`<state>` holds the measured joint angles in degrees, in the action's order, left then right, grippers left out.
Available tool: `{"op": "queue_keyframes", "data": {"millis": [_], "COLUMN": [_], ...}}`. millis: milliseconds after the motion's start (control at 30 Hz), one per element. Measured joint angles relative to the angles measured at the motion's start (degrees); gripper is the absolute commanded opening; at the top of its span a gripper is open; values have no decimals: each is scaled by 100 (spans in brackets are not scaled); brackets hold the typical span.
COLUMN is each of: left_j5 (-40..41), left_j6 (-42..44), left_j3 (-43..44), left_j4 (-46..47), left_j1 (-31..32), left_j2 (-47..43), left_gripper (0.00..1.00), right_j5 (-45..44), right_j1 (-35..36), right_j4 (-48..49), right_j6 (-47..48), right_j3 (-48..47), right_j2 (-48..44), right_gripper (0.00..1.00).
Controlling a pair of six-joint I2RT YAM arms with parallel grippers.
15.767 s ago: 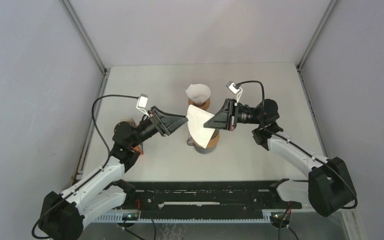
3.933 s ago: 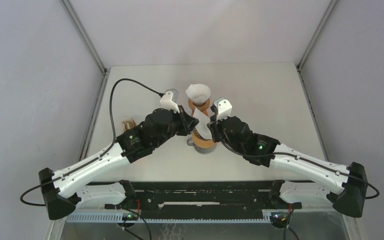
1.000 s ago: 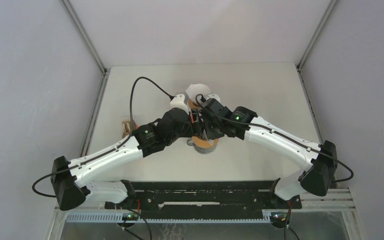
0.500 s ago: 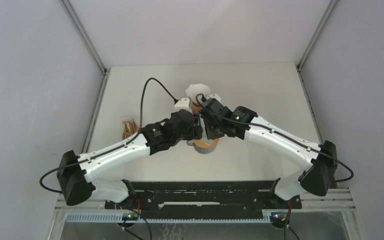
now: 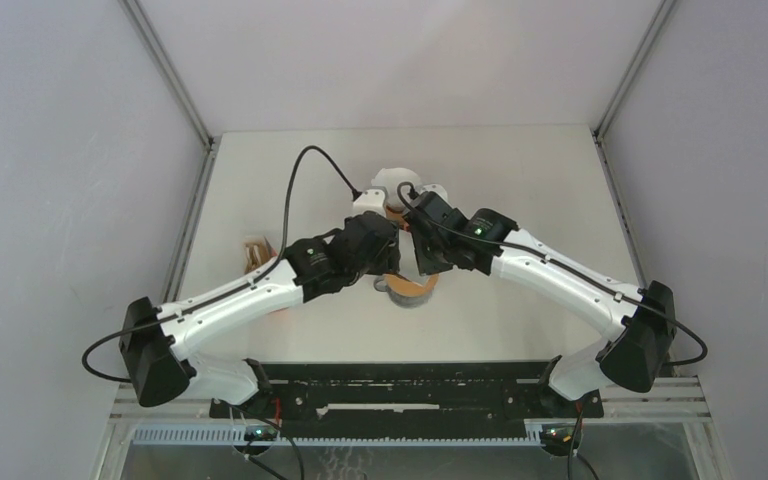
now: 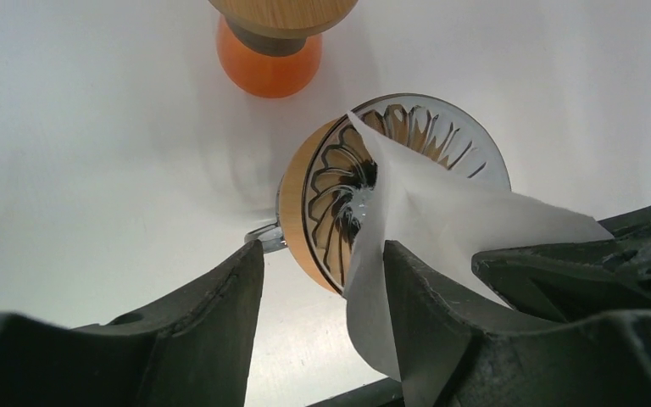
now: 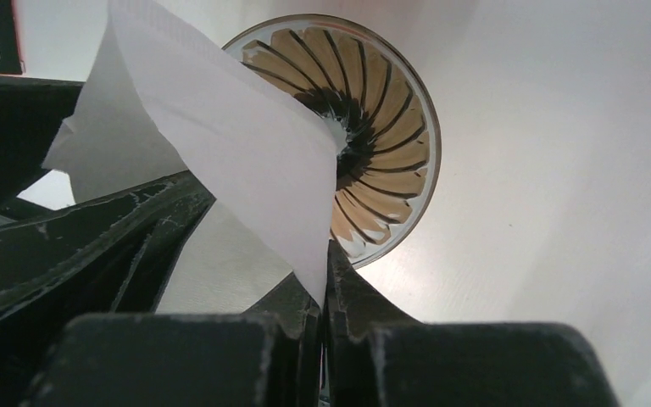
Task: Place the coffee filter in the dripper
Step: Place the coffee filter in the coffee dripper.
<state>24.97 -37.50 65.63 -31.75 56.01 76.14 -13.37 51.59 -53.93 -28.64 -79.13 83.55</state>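
1. Right gripper [image 7: 323, 292]: jaws closed, pinching one edge of the coffee filter [image 7: 220, 144]. The paper fans up and away from the pinch. Its folded tip points down into the dripper [image 7: 394, 161], at or just above the ribbed centre; contact can't be confirmed.
2. Left gripper [image 6: 322, 254]: jaws apart, gripping nothing. The filter's free side lies against the inner face of one finger; the other finger is clear of it.
3. Filter pos.: tilted, part-way over the dripper mouth, not seated. Most of the cone hangs outside the rim on the grippers' side. The dripper stands on a grey mug, w/ an orange-based stand [image 6: 267, 59] nearby.
4. Hazards (est.):
- Release at this tilt: paper likely tips out over the rim, as nothing presses it to the ribs.
- Left jaws closing on the flat paper: cone creases and won't open to the wall.
- Off-centre downward push: dripper may tip or slide.
- Paper sticking to a finger at release: filter drags back out.
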Motion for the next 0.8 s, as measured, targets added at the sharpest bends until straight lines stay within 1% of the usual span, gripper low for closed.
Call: {"op": "queue_keyframes", "data": {"millis": [167,400,533,800], "left_j5": [-83,-236,-299,-424], "left_j6": [105,219,310,442], "left_j3": [122,205,326,511], "left_j4": [-107,-214,-229,-251], "left_j1": [-13,-31,-46,-120], "left_j2": [199,310,339,481], "left_gripper": [59,59,59,60], "right_j5": [7,24,26,39], "right_j1": [-37,-175,-271,-439], "right_j4": [-7,0,22,66], "right_j6": [-2,4,28,157], "right_j3": [0,0,0,0], "right_j2": [0,0,-7,-7], "right_gripper": [20,40,48,68]}}
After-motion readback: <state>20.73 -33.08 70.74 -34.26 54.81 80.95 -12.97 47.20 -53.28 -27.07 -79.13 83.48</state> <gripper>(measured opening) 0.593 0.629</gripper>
